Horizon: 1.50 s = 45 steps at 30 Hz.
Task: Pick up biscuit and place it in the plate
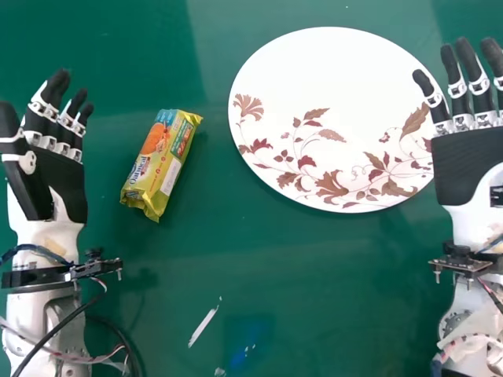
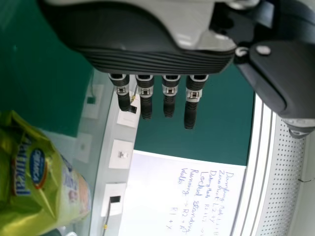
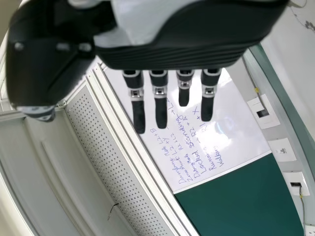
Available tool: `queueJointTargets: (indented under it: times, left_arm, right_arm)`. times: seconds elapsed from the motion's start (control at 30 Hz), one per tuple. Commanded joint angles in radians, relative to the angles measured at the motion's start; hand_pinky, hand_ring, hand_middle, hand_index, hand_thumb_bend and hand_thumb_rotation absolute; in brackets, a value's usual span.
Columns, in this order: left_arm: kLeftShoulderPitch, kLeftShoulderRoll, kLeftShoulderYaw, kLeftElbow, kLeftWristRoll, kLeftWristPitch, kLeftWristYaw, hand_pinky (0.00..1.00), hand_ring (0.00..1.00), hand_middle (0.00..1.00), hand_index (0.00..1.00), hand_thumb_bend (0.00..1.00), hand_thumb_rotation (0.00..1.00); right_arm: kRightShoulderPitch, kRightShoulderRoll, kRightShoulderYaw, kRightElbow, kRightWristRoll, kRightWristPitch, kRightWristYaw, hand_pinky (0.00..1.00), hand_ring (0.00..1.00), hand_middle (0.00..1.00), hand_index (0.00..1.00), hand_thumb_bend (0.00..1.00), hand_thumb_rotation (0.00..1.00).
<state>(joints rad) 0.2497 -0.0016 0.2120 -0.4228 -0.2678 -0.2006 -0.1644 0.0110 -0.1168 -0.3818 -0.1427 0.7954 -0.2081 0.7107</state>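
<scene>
Black-and-white jointed left hand [image 1: 67, 184]: set-up for grasping the glossy yellow foil biscuit packet [image 1: 161, 165]

Left hand status: fingers extended and apart, nothing held. It stands beside the packet, on the side away from the round white plate with red-brown leaf decoration [image 1: 330, 94]. Packet status: lying on the smooth green worktop [image 1: 275, 275], between left hand and plate, long axis slanted, upper end nearer the plate. The black-and-white jointed right hand [image 1: 471, 169] is open at the plate's far side and is not required.

Step in hand, as judged: approach and grasp. The task is at its start.

1. Move the left hand over the packet and rotate it until thumb and fingers face the two long sides.
2. Lower until the fingertips pass below the packet's mid-height. Avoid striking the worktop.
3. Close evenly around the middle. Do not pinch a crimped end; the film may slip or fold.
4. Limit the force. Contents are probably brittle.
5. Confirm a firm hold before lifting clear of the plate's rim.
</scene>
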Motion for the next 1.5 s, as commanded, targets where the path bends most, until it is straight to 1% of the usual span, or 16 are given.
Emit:
queueJointTargets:
  times: [0.0,0.1,0.23,0.37,0.47,0.53,0.63,0.7,0.83,0.97,1.03,1.1,1.2,1.3,1.4,1.47]
  left_arm:
    - [0.027,0.006,-0.003,-0.026,0.022,0.013,0.020,0.99,0.96,1.00,0.89,1.00,0.82]
    - [0.035,0.019,0.002,-0.051,0.053,0.032,0.041,0.99,0.96,1.00,0.88,1.00,0.83]
    - [0.041,0.047,0.011,-0.086,0.065,0.065,0.048,1.00,0.98,1.00,0.89,1.00,0.82]
    - [0.036,0.096,0.023,-0.126,0.048,0.113,0.032,1.00,0.99,1.00,0.88,1.00,0.81]
    - [0.031,0.129,0.040,-0.156,0.025,0.137,0.018,1.00,1.00,1.00,0.89,1.00,0.82]
    - [0.030,0.143,0.053,-0.163,0.017,0.141,0.014,1.00,1.00,1.00,0.89,1.00,0.83]
    - [0.034,0.152,0.063,-0.160,0.018,0.142,0.017,1.00,0.99,1.00,0.88,1.00,0.84]
    - [0.039,0.151,0.067,-0.157,0.019,0.141,0.020,0.99,0.98,1.00,0.88,1.00,0.83]
    - [0.047,0.163,0.083,-0.155,0.029,0.139,0.021,1.00,0.98,1.00,0.88,1.00,0.82]
    - [0.024,0.192,0.112,-0.163,0.012,0.157,0.016,0.99,0.99,1.00,0.88,1.00,0.81]
    - [0.012,0.214,0.126,-0.171,0.013,0.170,0.013,1.00,0.98,1.00,0.88,1.00,0.82]
    - [-0.001,0.241,0.143,-0.180,0.002,0.184,0.003,1.00,0.99,1.00,0.89,1.00,0.81]
    - [-0.018,0.289,0.172,-0.187,-0.008,0.191,-0.022,1.00,1.00,1.00,0.91,1.00,0.81]
    - [-0.028,0.330,0.212,-0.202,-0.021,0.224,-0.033,1.00,1.00,1.00,0.92,1.00,0.80]
    - [-0.044,0.399,0.257,-0.180,-0.005,0.254,-0.055,1.00,1.00,1.00,0.92,1.00,0.79]
    - [-0.059,0.452,0.274,-0.168,0.012,0.298,-0.066,1.00,1.00,1.00,0.93,1.00,0.79]
  right_arm:
    - [0.007,0.001,0.001,-0.009,0.003,-0.003,0.001,0.85,0.90,0.86,0.81,0.82,0.34]
    - [0.010,0.008,0.006,-0.014,0.000,-0.004,-0.004,0.83,0.89,0.86,0.80,0.82,0.35]
    - [0.025,0.022,0.023,-0.047,0.001,0.008,-0.025,0.84,0.89,0.86,0.80,0.81,0.37]
    - [0.036,0.038,0.043,-0.066,-0.007,0.006,-0.043,0.86,0.91,0.87,0.81,0.86,0.38]
    - [0.041,0.057,0.061,-0.074,-0.027,-0.010,-0.055,0.86,0.93,0.87,0.82,0.86,0.36]
    - [0.042,0.067,0.069,-0.071,-0.040,-0.022,-0.061,0.88,0.92,0.87,0.83,0.86,0.36]
    - [0.045,0.078,0.073,-0.063,-0.055,-0.038,-0.067,0.88,0.90,0.86,0.84,0.86,0.38]
    - [0.050,0.079,0.074,-0.068,-0.054,-0.036,-0.070,0.89,0.91,0.87,0.84,0.86,0.38]
    - [0.053,0.079,0.080,-0.084,-0.041,-0.027,-0.070,0.90,0.91,0.87,0.85,0.87,0.41]
    - [0.048,0.084,0.090,-0.073,-0.061,-0.037,-0.077,0.88,0.91,0.87,0.83,0.87,0.38]
    - [0.048,0.092,0.102,-0.070,-0.083,-0.045,-0.086,0.85,0.91,0.87,0.84,0.87,0.38]
    - [0.047,0.099,0.116,-0.064,-0.097,-0.052,-0.086,0.85,0.92,0.88,0.86,0.88,0.37]
    - [0.045,0.107,0.137,-0.058,-0.107,-0.058,-0.077,0.87,0.94,0.90,0.88,0.87,0.38]
    - [0.045,0.116,0.155,-0.059,-0.120,-0.067,-0.081,0.90,0.96,0.91,0.91,0.87,0.35]
    - [0.050,0.126,0.175,-0.060,-0.156,-0.092,-0.090,0.92,0.97,0.93,0.91,0.85,0.34]
    - [0.060,0.134,0.187,-0.069,-0.183,-0.107,-0.102,0.89,0.95,0.93,0.91,0.85,0.32]
